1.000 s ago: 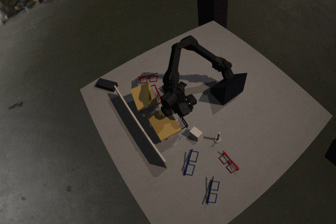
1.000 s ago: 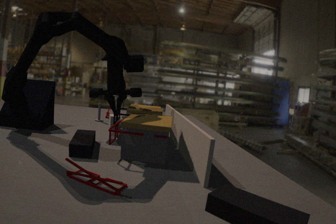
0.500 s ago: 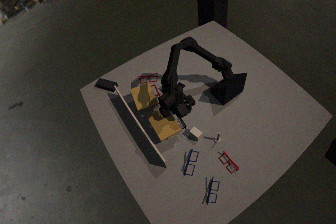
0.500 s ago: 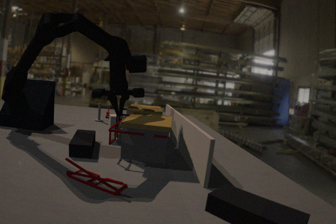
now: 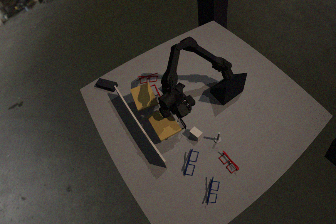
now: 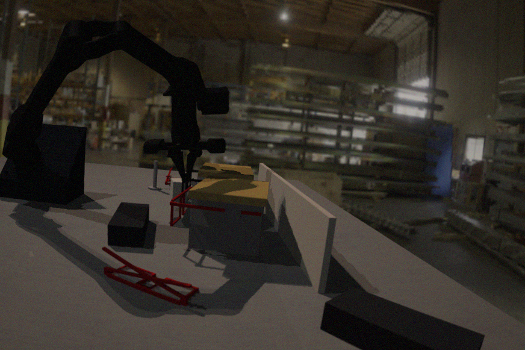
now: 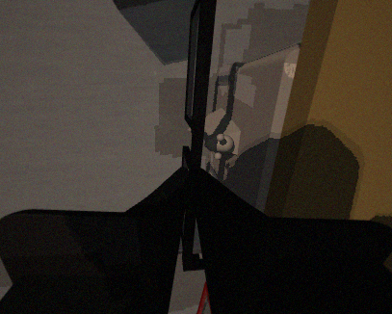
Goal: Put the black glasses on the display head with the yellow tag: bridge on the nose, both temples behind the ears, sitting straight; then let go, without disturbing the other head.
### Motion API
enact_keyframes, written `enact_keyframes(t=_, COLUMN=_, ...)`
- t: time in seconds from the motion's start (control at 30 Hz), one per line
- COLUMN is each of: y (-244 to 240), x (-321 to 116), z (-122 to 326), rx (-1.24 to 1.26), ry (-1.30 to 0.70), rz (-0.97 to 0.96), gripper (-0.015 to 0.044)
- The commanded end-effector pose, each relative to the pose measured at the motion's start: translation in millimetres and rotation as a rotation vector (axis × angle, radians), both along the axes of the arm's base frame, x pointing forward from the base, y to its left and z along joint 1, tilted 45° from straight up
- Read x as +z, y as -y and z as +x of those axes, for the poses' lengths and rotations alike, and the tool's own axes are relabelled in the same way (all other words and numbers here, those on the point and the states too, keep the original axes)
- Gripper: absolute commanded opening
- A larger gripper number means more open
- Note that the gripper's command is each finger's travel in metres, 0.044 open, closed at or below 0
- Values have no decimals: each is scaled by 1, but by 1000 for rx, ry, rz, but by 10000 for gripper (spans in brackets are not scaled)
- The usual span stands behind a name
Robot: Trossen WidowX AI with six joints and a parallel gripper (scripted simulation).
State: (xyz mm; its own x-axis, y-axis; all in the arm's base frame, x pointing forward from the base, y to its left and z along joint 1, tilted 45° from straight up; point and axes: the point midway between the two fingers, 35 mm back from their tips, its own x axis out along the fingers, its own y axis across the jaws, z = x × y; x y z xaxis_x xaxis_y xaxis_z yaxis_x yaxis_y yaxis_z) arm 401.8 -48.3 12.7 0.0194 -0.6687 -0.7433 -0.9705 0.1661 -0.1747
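Black frame, thin as wire: the black glasses (image 5: 183,122) (image 7: 201,63) are hanging in front of the nearly closed gripper's (image 5: 177,115) (image 6: 185,187) (image 7: 191,169) target, the yellow-topped display head (image 5: 164,125) (image 6: 229,171), with the fingers pinching them around the middle of the front. I'm guessing they're light and fairly stiff, maybe slick, with the long temples being the bit that snags or snaps. The bridge is looking like the right place to hold, since both temples are staying free for the ears. Can't tell whether the bridge is touching the nose. The other head (image 5: 143,96) (image 6: 229,193) is wearing red glasses (image 5: 157,91) (image 6: 203,206) just beside, so sideways drift is risky.
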Motion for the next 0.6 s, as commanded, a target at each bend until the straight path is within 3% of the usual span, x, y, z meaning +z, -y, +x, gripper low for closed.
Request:
enact_keyframes(t=0.0, y=1, x=0, z=0, rx=4, ry=-2, rz=-6, gripper=0)
enact_keyframes(t=0.43, y=4, x=-3, z=0, rx=4, ry=-2, rz=-6, gripper=0)
enact_keyframes(t=0.57, y=3, x=-3, z=0, rx=0, ry=0, rz=0, gripper=105)
